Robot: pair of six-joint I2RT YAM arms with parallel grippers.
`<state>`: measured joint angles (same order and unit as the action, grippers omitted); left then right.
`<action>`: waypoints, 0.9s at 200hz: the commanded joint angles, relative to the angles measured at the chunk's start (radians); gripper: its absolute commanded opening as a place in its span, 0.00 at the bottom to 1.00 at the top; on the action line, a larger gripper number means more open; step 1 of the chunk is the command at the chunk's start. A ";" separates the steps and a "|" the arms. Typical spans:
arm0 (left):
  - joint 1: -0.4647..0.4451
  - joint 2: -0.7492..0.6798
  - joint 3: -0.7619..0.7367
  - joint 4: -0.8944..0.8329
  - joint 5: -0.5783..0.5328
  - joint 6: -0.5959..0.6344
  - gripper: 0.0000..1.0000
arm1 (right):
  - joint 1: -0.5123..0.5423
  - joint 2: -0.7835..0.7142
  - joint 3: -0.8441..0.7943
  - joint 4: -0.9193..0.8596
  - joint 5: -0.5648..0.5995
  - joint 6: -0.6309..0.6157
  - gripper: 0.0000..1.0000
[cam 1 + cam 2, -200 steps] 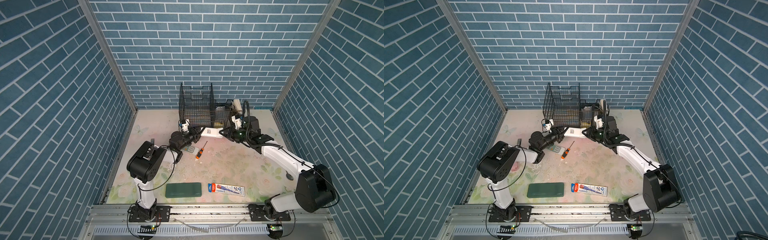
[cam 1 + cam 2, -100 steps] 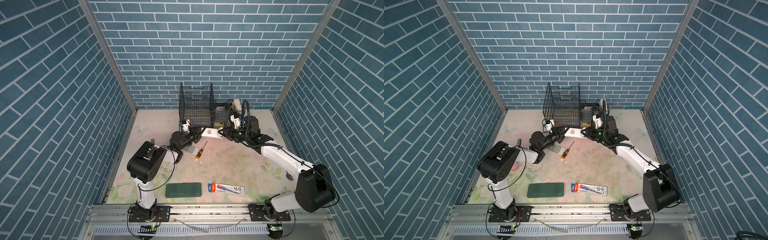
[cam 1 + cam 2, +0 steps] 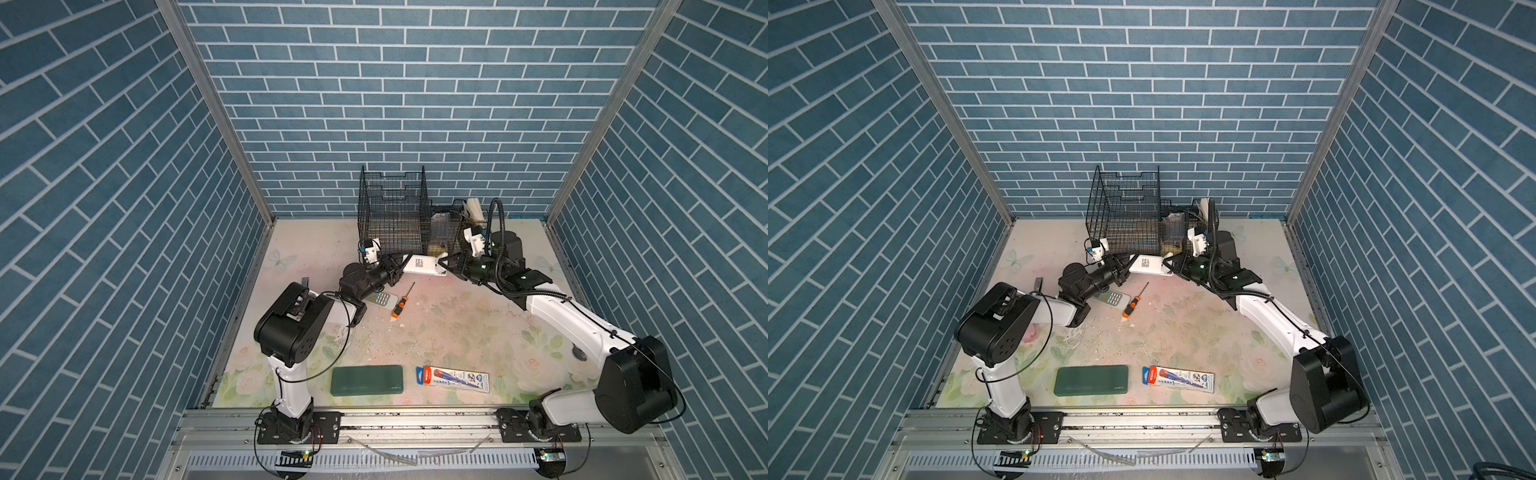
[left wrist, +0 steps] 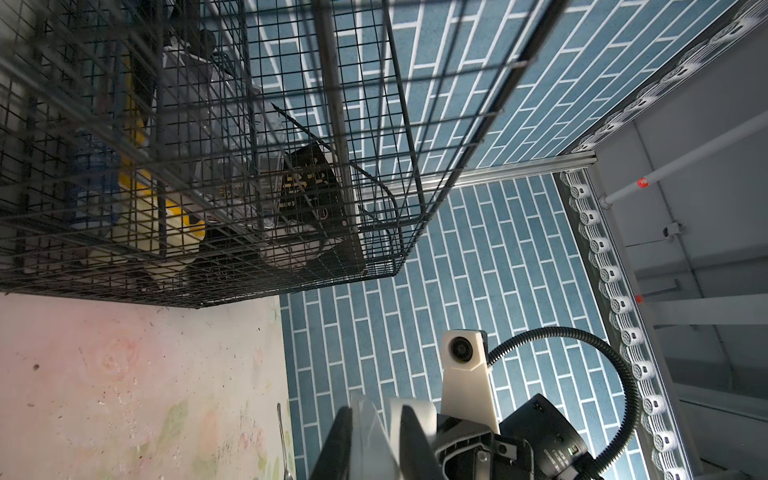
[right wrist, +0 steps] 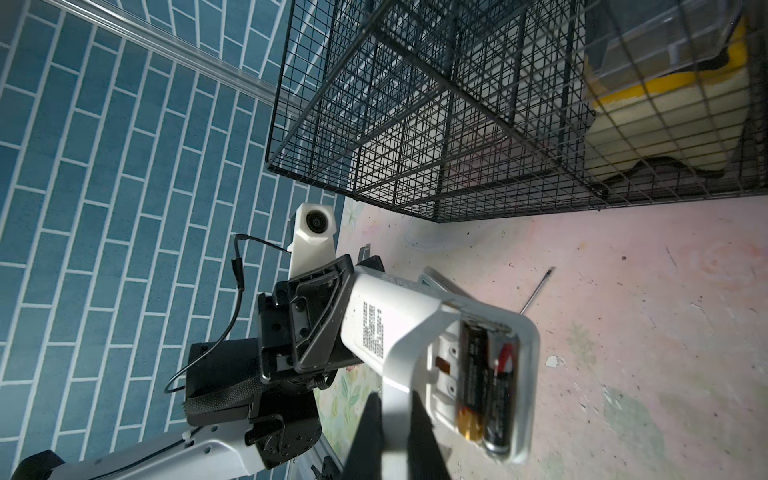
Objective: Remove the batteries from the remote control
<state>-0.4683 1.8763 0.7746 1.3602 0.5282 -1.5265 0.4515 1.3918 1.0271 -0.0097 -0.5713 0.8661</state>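
A white remote control (image 3: 424,264) (image 3: 1148,264) hangs above the table in front of the wire basket, between both grippers. My left gripper (image 3: 399,268) (image 4: 374,436) is shut on its left end. In the right wrist view the back of the remote control (image 5: 395,320) faces the camera. Its compartment is open, with two black batteries (image 5: 484,382) with coppery-gold ends lying side by side inside. My right gripper (image 3: 446,266) (image 5: 392,411) is shut on a white flap beside the compartment, which looks like the battery cover (image 5: 405,365).
A second, grey remote (image 3: 380,298) and an orange-and-black screwdriver (image 3: 401,305) lie on the table under the left arm. A black wire basket (image 3: 392,212) holding items stands at the back. A dark green case (image 3: 367,379) and a printed box (image 3: 453,377) lie near the front edge.
The right gripper's jaws have closed on the white flap at the remote's right end. The left gripper and the remote have hardly moved.
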 commanded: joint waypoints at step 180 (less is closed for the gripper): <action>-0.001 -0.083 -0.117 -0.042 -0.013 0.123 0.00 | -0.191 -0.037 -0.002 -0.416 0.353 -0.328 0.00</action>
<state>-0.4667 1.8454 0.6621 1.3403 0.5167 -1.4567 0.2695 1.3087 1.0668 -0.3660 -0.3187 0.6182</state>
